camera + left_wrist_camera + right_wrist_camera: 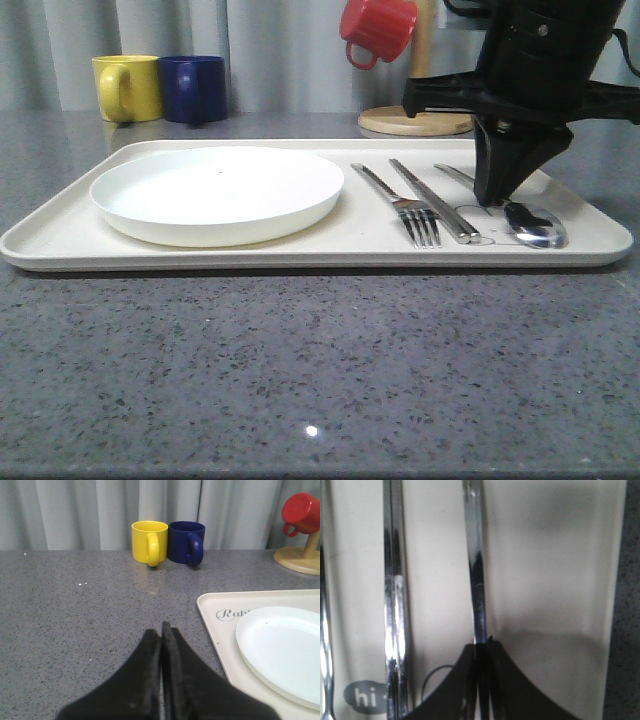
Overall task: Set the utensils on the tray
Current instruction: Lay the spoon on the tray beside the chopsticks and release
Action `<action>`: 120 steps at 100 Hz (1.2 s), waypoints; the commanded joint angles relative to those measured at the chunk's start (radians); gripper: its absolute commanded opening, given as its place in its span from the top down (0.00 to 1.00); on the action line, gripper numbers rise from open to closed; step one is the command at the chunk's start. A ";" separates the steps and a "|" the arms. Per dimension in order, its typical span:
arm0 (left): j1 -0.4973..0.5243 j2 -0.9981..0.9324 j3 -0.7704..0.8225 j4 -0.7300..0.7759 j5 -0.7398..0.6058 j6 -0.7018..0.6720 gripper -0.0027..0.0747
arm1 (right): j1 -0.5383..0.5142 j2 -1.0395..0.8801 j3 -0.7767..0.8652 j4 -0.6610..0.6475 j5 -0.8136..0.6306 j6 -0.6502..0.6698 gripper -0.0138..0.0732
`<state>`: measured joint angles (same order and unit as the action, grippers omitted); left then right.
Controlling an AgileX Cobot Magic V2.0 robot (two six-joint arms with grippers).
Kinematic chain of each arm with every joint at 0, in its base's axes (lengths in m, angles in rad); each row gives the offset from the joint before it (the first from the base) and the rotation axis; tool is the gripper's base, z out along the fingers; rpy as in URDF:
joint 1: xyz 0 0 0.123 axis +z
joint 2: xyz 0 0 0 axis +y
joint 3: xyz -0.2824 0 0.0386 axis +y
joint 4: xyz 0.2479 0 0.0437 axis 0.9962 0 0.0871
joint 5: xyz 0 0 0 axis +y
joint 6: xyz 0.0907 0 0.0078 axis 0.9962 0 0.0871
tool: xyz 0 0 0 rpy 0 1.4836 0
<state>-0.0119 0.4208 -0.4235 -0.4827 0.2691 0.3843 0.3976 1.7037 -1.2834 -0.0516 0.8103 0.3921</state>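
The cream tray [60, 238] lies across the grey table and carries all the cutlery on its right half. The fork [402, 206] and the pair of chopsticks [436, 203] lie side by side. The spoon [536, 226] rests at the far right, its bowl toward the tray's front rim. My right gripper [495, 198] stands down on the spoon's handle [476, 580], slightly open and opening around it [482, 642]. Beside it run the chopsticks [395, 605] and the fork's edge [324, 640]. My left gripper [161, 630] is shut on nothing, over bare table left of the tray [215, 630].
A round white plate [215, 192] fills the tray's left half. A yellow mug [128, 87] and a blue mug [193, 88] stand at the back left. A red mug [378, 28] hangs on a wooden stand [415, 121] behind the tray.
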 commanded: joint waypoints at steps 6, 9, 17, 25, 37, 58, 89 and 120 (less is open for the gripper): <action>0.001 0.005 -0.026 -0.010 -0.070 -0.007 0.99 | -0.001 -0.040 -0.024 -0.001 -0.009 0.002 0.55; 0.001 0.005 -0.026 -0.010 -0.070 -0.007 0.99 | -0.001 -0.042 -0.025 -0.001 -0.009 0.002 0.51; 0.001 0.005 -0.026 -0.010 -0.070 -0.007 0.99 | -0.001 -0.054 -0.025 -0.002 -0.014 0.001 0.43; 0.001 0.005 -0.026 -0.010 -0.070 -0.007 0.99 | -0.001 -0.081 -0.025 -0.010 -0.022 -0.003 0.41; 0.001 0.005 -0.026 -0.010 -0.070 -0.007 0.99 | -0.004 -0.142 -0.025 -0.047 -0.030 -0.003 0.41; 0.001 0.005 -0.026 -0.010 -0.070 -0.007 0.99 | -0.056 -0.277 -0.023 -0.068 -0.028 -0.063 0.41; 0.001 0.005 -0.026 -0.010 -0.070 -0.007 0.99 | -0.141 -0.542 0.165 -0.173 -0.112 -0.085 0.41; 0.001 0.005 -0.026 -0.010 -0.070 -0.007 0.99 | -0.141 -0.898 0.525 -0.196 -0.245 -0.085 0.41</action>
<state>-0.0119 0.4208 -0.4235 -0.4827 0.2691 0.3843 0.2627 0.8971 -0.8074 -0.2174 0.6512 0.3179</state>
